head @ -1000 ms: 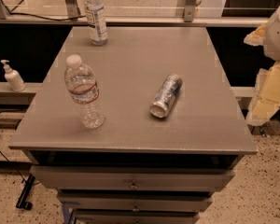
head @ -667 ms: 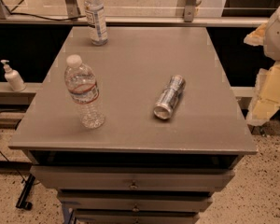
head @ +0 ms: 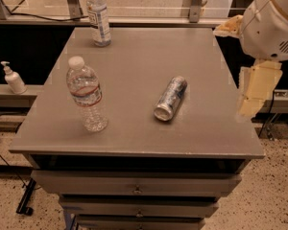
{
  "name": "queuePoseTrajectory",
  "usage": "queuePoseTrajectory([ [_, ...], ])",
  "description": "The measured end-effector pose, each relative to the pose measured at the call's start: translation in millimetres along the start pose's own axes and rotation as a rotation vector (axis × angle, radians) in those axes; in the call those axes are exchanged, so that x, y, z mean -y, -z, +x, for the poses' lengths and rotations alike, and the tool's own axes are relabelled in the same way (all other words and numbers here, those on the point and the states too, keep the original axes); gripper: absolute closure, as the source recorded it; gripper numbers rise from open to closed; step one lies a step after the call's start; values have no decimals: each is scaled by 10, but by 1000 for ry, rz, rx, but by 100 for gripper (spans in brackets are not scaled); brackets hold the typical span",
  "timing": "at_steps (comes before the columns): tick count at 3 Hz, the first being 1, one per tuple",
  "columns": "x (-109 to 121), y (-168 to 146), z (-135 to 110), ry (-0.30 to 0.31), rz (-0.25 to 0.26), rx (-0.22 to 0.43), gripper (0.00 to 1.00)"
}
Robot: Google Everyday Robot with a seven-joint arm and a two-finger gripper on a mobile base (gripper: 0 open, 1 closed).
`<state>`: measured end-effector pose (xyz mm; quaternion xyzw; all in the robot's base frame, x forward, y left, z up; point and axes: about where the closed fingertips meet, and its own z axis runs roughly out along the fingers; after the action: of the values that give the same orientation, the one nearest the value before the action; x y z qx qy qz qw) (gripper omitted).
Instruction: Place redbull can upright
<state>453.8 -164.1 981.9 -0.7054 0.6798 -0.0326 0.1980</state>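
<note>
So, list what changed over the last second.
The gripper shifted left, toward the table's right edge, and took hold of nothing. The can lies on its side where it was. The near bottle and far bottle stand unmoved.

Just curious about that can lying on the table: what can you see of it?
The redbull can is a slim silver-and-blue metal drink can lying on its side on the grey table, right of centre. Its silver end points toward the front edge. Only the table touches it; the gripper hangs beyond the table's right edge, apart from it.
</note>
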Motion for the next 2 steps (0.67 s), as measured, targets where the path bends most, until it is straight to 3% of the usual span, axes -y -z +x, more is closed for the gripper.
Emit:
queuePoseTrajectory([
  [1, 107, -156, -249, 215, 0, 43, 0],
  [2, 223, -345, -357, 436, 8, 40, 0],
])
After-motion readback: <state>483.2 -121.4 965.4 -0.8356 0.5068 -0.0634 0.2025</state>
